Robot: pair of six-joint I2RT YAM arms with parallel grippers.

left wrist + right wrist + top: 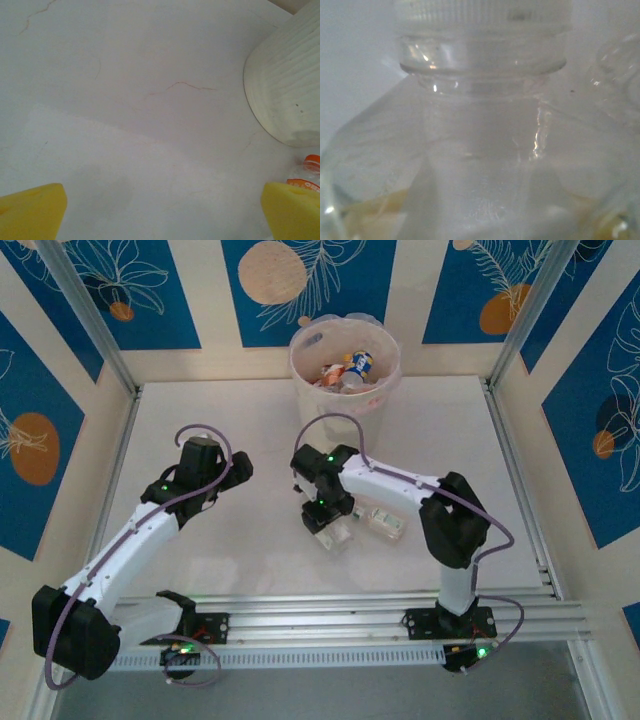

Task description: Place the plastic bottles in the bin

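Right end effector point(325, 523): pointed down at mid-worktop, over a small clear plastic bottle with a ribbed pale cap point(340, 536). In the wrist view its neck and shoulder point(480, 150) sit right up against the lens, with yellow showing through the plastic low down. The bottle is between my fingers; I cannot tell if the pads are pressing it.

A second clear bottle with a pale label point(385, 523) lies on its side just beside the first, to its right.

Left end effector point(240, 468): spread wide and holding nothing, yellow pads point(30, 210) at the two lower corners of the wrist view. White worktop point(150, 125) runs open ahead of it. A clear bottle with an orange cap point(306, 175) shows by the right pad.

The tall round cream-white bin with a thin plastic liner point(340, 405) stands at the far edge, centred, well beyond both end effectors. Its ribbed wall point(285, 85) is ahead and to the right of my left one. Mixed plastic bottles point(345, 368) lie inside.

Edges: aluminium rail point(330, 615) along the near side, and frame rails on the left and right. There is open surface between my left arm and the left rail.
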